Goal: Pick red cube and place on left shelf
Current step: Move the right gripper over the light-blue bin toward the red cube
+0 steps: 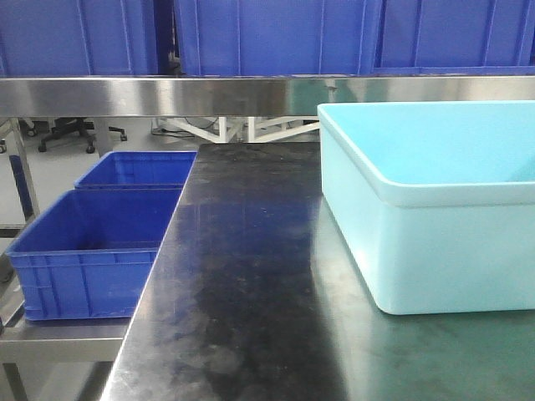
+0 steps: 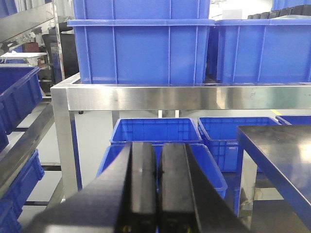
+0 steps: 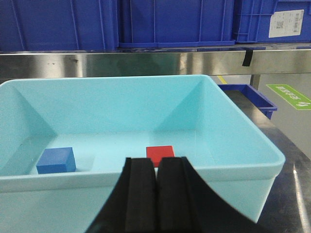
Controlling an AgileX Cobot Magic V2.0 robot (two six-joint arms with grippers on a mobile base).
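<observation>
While level at the near wall of the tub (image 3: pixel 228 194), right tool (image 3: pixel 156 194) closed and empty, red cube (image 3: pixel 160 154) beyond.

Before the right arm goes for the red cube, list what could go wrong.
The right gripper is shut, with the near rim of the cyan tub between it and the red cube; reaching in without opening and lifting may strike it.
A blue cube lies apart in the same tub; a wrong pick is possible.
Blue crates crowd the left shelf above its front rail, so room for the cube looks scarce.
</observation>
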